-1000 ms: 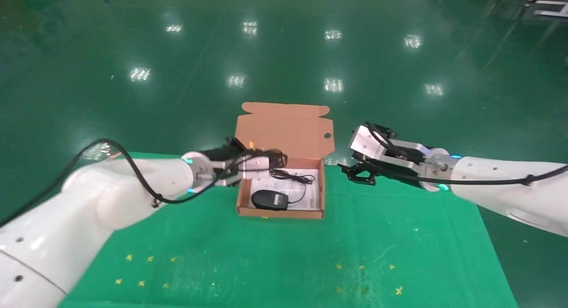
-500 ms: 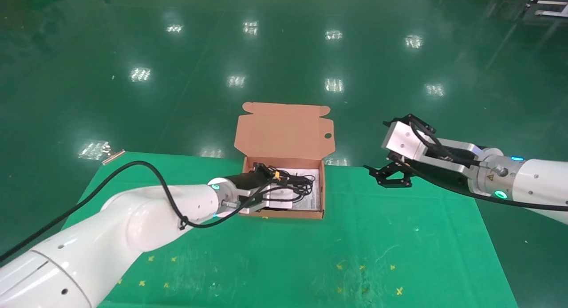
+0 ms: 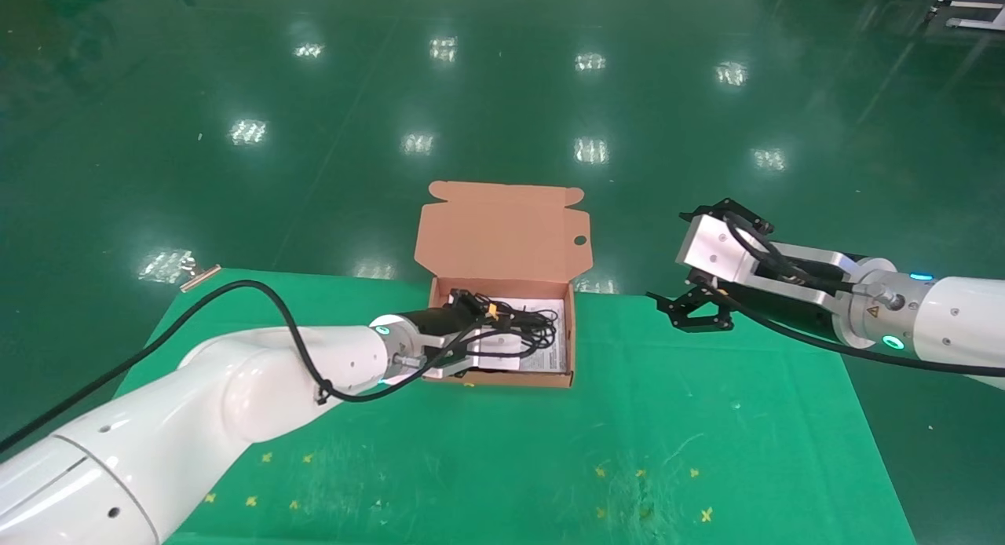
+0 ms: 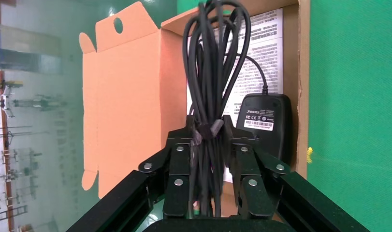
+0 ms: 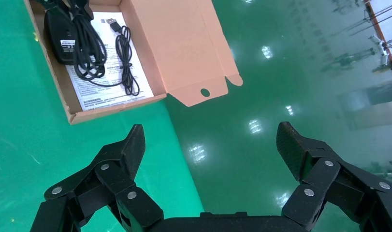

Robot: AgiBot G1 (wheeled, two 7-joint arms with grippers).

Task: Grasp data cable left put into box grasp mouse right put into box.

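The left gripper [image 4: 209, 145] reaches into the shallow orange-brown cardboard mailer box [image 3: 502, 376], its black fingers [image 4: 177, 166] clamped on the thin black data cable [image 4: 214, 67], a loose bundle cinched by a tie just at the fingertips. The cable's loops hang ahead of the gripper over the box interior; whether they already touch the box floor cannot be told from these views. The small black oval mouse [image 4: 264, 123] lies inside the box just beside the gripper, underside label up, on a white printed leaflet [image 5: 109, 89]. The mouse's thin cord and its USB plug [image 5: 112, 22] rest coiled on the same leaflet. The box lid [image 3: 502, 231], with tabs and a small round hole, stands open at the far side. The right gripper [image 5: 210, 150] is held in the air well apart from the box, near the far edge of the table on the robot's right, with its jaws spread wide and holding nothing. The box sits on a green cloth-covered table [image 3: 667, 451] marked with small yellow crosses. Beyond lies a glossy dark green floor [image 3: 502, 82] reflecting ceiling lights.
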